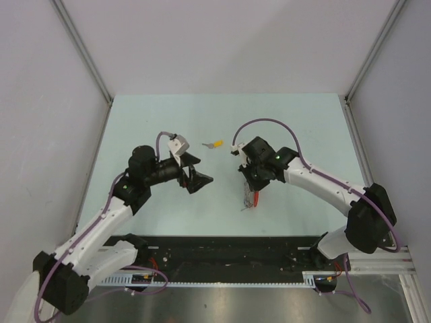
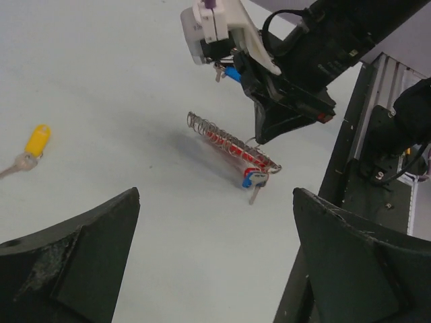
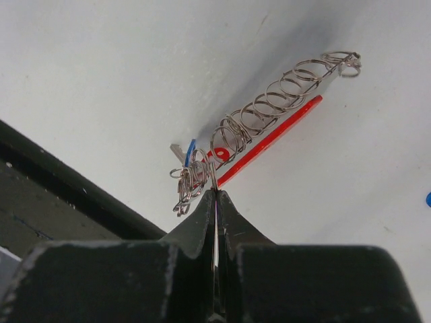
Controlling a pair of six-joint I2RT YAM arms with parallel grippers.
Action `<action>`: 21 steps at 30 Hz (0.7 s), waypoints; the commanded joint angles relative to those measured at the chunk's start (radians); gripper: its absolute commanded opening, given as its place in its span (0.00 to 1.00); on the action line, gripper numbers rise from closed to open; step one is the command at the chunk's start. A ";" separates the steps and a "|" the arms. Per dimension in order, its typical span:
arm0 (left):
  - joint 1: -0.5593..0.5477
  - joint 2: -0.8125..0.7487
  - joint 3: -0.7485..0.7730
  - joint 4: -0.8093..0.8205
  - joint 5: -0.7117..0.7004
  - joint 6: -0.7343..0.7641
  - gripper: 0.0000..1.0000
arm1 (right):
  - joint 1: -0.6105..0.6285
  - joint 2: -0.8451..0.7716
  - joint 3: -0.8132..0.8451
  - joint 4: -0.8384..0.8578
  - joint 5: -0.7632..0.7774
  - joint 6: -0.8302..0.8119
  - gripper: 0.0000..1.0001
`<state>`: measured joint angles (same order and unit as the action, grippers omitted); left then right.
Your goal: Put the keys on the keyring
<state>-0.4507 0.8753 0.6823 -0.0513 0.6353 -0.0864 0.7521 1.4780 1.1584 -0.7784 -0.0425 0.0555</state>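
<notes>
- From above, a pale green table (image 1: 168, 121) sits between plain grey walls (image 1: 236, 40). Metal posts (image 1: 81, 47) rise at the back corners, and a black rail (image 1: 229, 252) runs along the near edge.
- The left gripper (image 1: 201, 172) hovers over bare table left of centre, with its fingers spread wide and nothing between them.
- The right gripper (image 1: 252, 191) points down right of centre, its fingers pressed together on the keyring (image 1: 248, 200). The keyring is held up off the table under it, nearer the rail than the back wall.
- A yellow key (image 1: 215, 143) lies alone farther back between the two arms, well apart from the keyring.
- From the left wrist, the keyring shows as a row of wire loops over a red strap (image 2: 225, 145), held slantwise above the table.
- A blue key (image 2: 248, 180) and a red key (image 2: 250, 169) bunch at the end nearest the rail.
- The right gripper's black tip stops just above the keyring and leaves that end in view.
- Another blue cap (image 2: 232, 73) shows behind the right wrist, mostly hidden.
- From the right wrist, the closed fingers pinch one thin wire loop at the keyring's key end.
- The strap runs beside the loops, and the rail crosses the lower left corner.
</notes>
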 commanded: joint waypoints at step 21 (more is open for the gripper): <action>-0.158 0.226 -0.073 0.591 0.182 0.022 0.93 | 0.107 -0.311 0.083 -0.078 -0.149 -0.390 0.00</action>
<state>-0.6048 1.1358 0.5190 0.5701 0.7605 -0.1047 0.8433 1.2140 1.1740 -0.8452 -0.1703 -0.2703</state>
